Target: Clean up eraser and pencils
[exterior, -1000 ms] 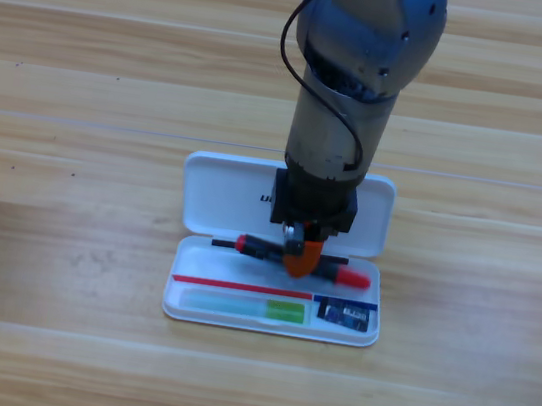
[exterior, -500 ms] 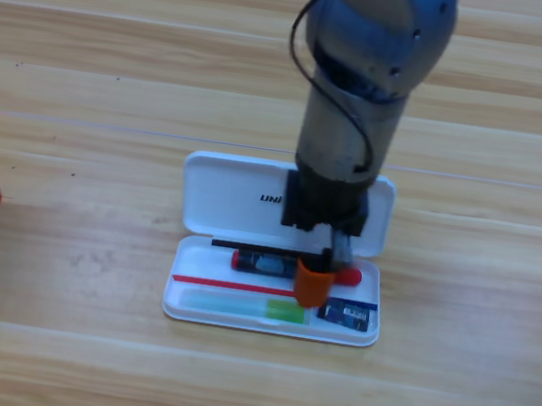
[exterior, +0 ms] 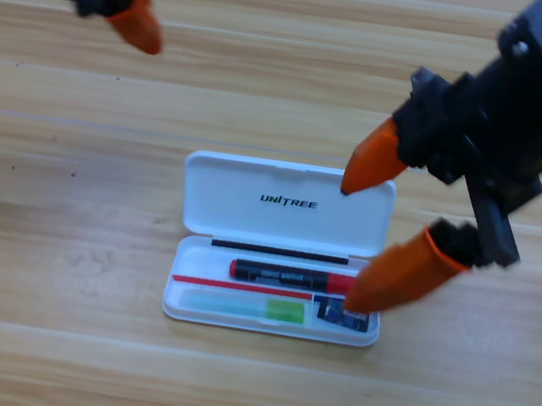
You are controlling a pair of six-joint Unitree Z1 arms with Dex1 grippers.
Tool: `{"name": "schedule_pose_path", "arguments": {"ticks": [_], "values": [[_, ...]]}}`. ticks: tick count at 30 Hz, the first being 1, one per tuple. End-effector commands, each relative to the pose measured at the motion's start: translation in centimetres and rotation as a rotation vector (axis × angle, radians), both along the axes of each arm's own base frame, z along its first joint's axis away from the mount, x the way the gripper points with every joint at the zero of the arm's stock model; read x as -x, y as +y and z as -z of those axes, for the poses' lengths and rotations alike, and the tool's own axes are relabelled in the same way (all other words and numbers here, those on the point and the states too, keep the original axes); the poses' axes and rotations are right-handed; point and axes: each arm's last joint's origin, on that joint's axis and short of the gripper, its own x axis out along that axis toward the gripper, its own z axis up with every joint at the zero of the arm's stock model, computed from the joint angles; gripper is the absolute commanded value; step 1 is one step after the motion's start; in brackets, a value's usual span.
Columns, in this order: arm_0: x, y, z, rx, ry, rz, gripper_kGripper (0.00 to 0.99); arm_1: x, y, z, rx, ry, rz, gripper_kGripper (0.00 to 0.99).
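Raised and spread, the right claw (exterior: 360,244) is being held above the case (exterior: 280,248), black-and-red pencil (exterior: 291,277) lying released below; left claw (exterior: 127,3) state cannot be told.

1. The wooden table (exterior: 51,334) fills the whole high view, its pale planks running from left to right with light grain lines.
2. Only the white case (exterior: 286,205) lies directly on the table, a little below the middle of the boards.
3. The case lies open and flat: its lid rests on the wood on the far side, the tray on the near side.
4. Bare wood surrounds the case on every side.
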Motion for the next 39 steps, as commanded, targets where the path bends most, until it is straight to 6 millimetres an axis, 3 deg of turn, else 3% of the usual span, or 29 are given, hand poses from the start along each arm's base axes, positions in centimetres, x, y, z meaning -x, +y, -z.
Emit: {"name": "schedule_pose_path", "arguments": {"ticks": [1,10,17,24,39], "values": [[-6.1,-1.7,5.6,0.016,0.108,0.008,0.0,2.9,-2.8,-1.1,-0.196,-0.02,-0.007,0.957],[-10.5,-2.0,10.8,0.119,0.275,-0.043,0.0,3.0,-2.6,-0.5,-0.207,0.043,-0.008,0.957],[-12.6,-3.4,14.5,0.13,0.497,0.063,0.0,2.9,-2.5,-0.1,-0.197,0.055,0.0,0.957],[-12.4,-4.2,16.4,0.157,0.639,0.147,0.0,3.0,-2.5,0.5,-0.18,0.064,0.001,0.957],[-9.7,-6.3,16.9,0.147,0.731,0.232,0.0,1.9,-1.1,1.9,-0.142,0.089,0.009,0.957]]}}
